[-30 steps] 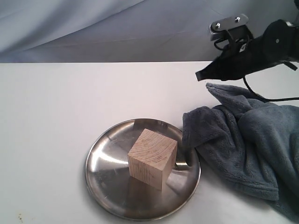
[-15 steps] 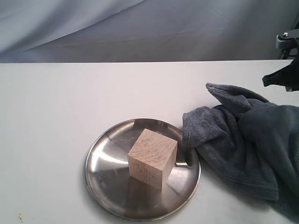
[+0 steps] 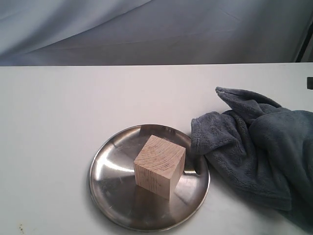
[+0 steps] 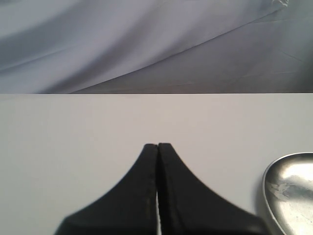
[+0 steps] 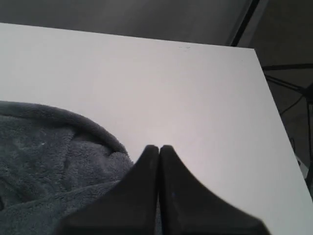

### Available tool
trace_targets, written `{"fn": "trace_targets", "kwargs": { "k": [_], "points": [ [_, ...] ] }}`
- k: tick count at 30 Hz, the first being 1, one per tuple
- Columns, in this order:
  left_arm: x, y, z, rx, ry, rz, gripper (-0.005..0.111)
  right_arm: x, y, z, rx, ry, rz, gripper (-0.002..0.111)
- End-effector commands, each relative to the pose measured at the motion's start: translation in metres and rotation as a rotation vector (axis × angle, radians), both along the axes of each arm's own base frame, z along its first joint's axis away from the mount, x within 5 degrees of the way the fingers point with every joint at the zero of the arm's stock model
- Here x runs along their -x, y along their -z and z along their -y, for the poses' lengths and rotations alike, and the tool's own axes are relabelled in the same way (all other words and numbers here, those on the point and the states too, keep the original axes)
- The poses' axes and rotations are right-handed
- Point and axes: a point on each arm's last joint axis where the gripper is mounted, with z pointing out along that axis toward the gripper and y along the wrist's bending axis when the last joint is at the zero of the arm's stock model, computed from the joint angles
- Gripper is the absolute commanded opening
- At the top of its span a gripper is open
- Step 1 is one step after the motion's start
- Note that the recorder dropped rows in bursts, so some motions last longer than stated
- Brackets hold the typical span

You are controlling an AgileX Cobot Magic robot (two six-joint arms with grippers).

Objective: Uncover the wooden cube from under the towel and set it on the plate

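The pale wooden cube (image 3: pixel 160 165) rests uncovered in the middle of the shiny steel plate (image 3: pixel 112 193) on the white table. The dark grey-blue towel (image 3: pixel 259 152) lies bunched up just right of the plate, its edge touching the plate's rim. The exterior view shows neither gripper, apart from a dark sliver at the right edge. In the left wrist view my left gripper (image 4: pixel 157 146) is shut and empty over bare table, with the plate's rim (image 4: pixel 266 183) off to one side. My right gripper (image 5: pixel 159 147) is shut and empty, hovering beside the towel (image 5: pixel 44 147).
The white table's right edge (image 5: pixel 276 107) runs close to my right gripper, with dark frame bars (image 5: pixel 288 83) beyond it. A grey cloth backdrop (image 3: pixel 146 29) hangs behind the table.
My right arm has drawn back to the right, from above the towel's far corner out of the exterior view. The cube, plate and towel have stayed put.
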Motion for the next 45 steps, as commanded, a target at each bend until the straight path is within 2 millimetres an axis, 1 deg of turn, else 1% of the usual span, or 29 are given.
{"fn": "trace_targets", "kwargs": {
  "k": [1,4,9,10,11,12,14,19,25,34,41,45],
  "points": [
    [0.000,0.001,0.000,0.007,-0.002,0.005,0.000,0.033,-0.007,-0.004,0.015,-0.006,0.119,0.000],
    [0.000,0.001,0.000,0.007,-0.002,0.005,0.000,0.054,-0.015,-0.007,0.017,-0.003,0.169,0.000],
    [0.000,0.001,0.000,0.007,-0.002,0.005,0.000,0.096,-0.054,-0.012,0.025,0.010,0.324,0.000],
    [0.000,0.001,0.000,0.007,-0.002,0.005,0.000,0.108,-0.064,-0.014,0.028,0.013,0.373,0.000],
    [0.000,0.001,0.000,0.007,-0.002,0.005,0.000,0.115,-0.070,-0.015,0.022,0.017,0.400,0.000],
    [0.000,0.001,0.000,0.007,-0.002,0.005,0.000,0.127,-0.079,-0.016,0.018,0.020,0.456,0.000],
    [0.000,0.001,0.000,0.007,-0.002,0.005,0.000,0.149,-0.092,-0.019,0.014,0.024,0.530,0.000],
    [0.000,0.001,0.000,0.007,-0.002,0.005,0.000,0.187,-0.105,-0.025,0.018,0.026,0.625,0.000],
    [0.000,0.001,0.000,0.007,-0.002,0.005,0.000,0.228,-0.109,-0.030,0.027,0.028,0.698,0.000],
    [0.000,0.001,0.000,0.009,-0.003,0.005,0.000,0.285,-0.099,-0.037,0.035,0.033,0.769,0.000],
    [0.000,0.001,0.000,0.007,-0.002,0.005,0.000,0.286,-0.086,-0.037,0.018,0.043,0.625,0.000],
    [0.000,0.001,0.000,0.007,-0.002,0.005,0.000,0.281,-0.080,-0.037,0.014,0.041,0.625,0.000]
  ]
}}
